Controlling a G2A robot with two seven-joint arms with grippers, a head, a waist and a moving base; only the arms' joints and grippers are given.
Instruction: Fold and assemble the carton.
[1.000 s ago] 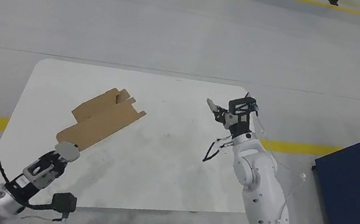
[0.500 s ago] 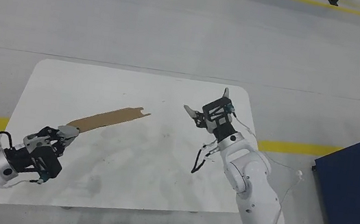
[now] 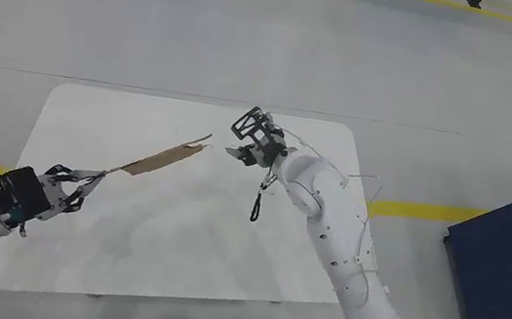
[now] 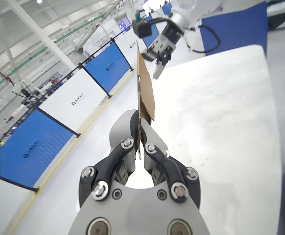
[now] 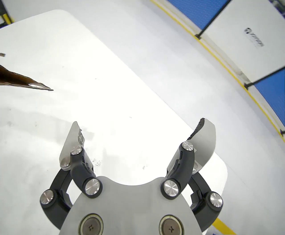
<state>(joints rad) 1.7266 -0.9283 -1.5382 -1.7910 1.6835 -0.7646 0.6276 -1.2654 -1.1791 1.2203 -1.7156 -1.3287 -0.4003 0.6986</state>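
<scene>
1. The flat brown carton (image 3: 163, 158) lay spread on the left half of the white table (image 3: 224, 244) a second ago. It has since been lifted and turned on edge, so the top view shows it as a thin slanted strip above the table's left-centre.
2. The left gripper (image 3: 101, 175) has swung out toward the table's left edge. In the left wrist view its jaws are clamped on the carton's near end, with the left gripper (image 4: 139, 124) pressing the board (image 4: 145, 89) between its dark pads.
3. The right gripper (image 3: 249, 151) has moved from the table's right edge toward the middle. It is now near the carton's far end but not touching it.
4. The right wrist view shows the right gripper (image 5: 140, 124) with its jaws spread wide and nothing between them, over the table (image 5: 111, 89).
5. Seen edge-on, the carton's flaps and creases cannot be made out.
6. In the right wrist view the carton (image 5: 20, 83) is cut off by the frame's edge.
7. The pads hide the pinched corner.
8. Whether the carton's lower edge touches the table cannot be told.
</scene>
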